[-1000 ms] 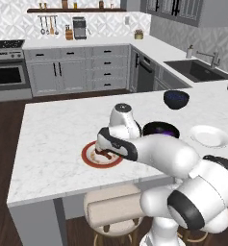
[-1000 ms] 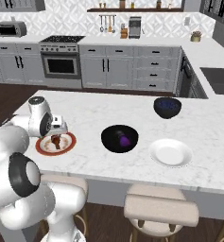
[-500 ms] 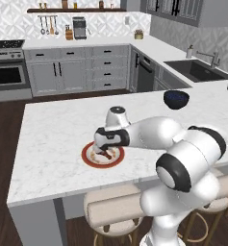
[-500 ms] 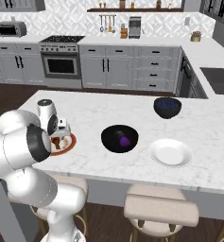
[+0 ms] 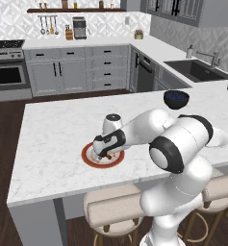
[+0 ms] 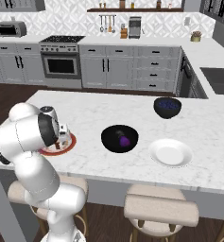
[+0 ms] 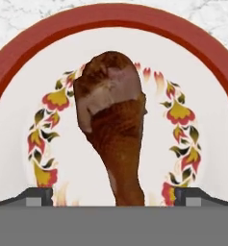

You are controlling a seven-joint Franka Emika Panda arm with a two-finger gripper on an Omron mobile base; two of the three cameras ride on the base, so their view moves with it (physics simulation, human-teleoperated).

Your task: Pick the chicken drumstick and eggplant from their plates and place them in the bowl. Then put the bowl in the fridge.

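Bare marble is being left between the red-rimmed plate point(image 6: 70, 144) and the black bowl point(image 6: 119, 138), so that way across is not being blocked. Around the chicken drumstick point(image 7: 113, 139), room is being given on both sides, with the finger tips point(image 7: 36, 196) being held well apart.

Bright, even rendered light; shadows faint, hand view perhaps slightly soft.
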